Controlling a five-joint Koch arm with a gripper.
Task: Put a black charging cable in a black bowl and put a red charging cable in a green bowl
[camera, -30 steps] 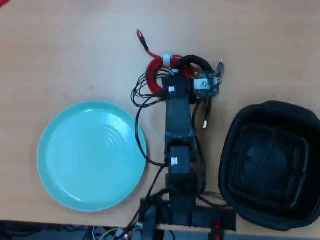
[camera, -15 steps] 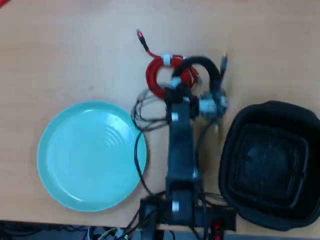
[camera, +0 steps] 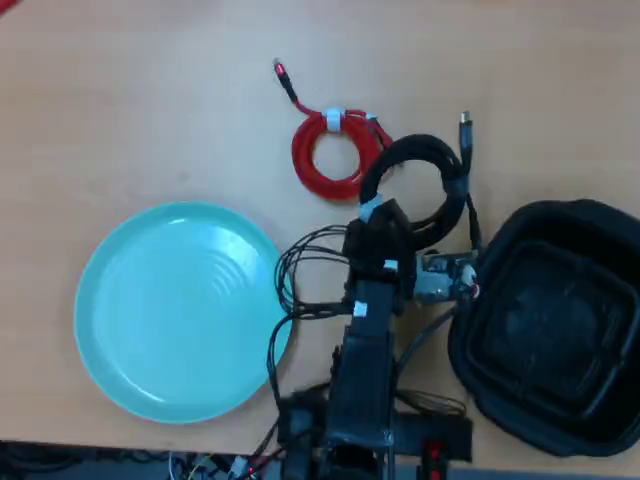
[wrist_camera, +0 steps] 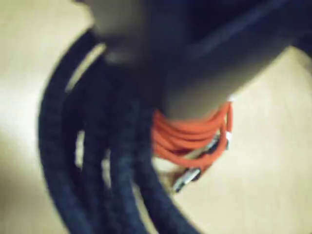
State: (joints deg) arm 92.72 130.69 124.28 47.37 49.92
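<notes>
My gripper is shut on the black charging cable, whose coil hangs just left of the black bowl in the overhead view. In the wrist view the black charging cable fills the left side, right under the blurred gripper. The red charging cable lies as a round coil on the table, up and left of the gripper, and the red charging cable shows behind the black loops. The green bowl sits empty at the left.
The arm's base stands at the table's front edge, between the two bowls. Thin loose black wires hang from the arm, close to the green bowl's right rim. Bare wooden table lies at the back left.
The gripper has carried the black charging cable off the red coil, toward the front and to the right, up to the black bowl's left rim. The red cable stays where it lay.
</notes>
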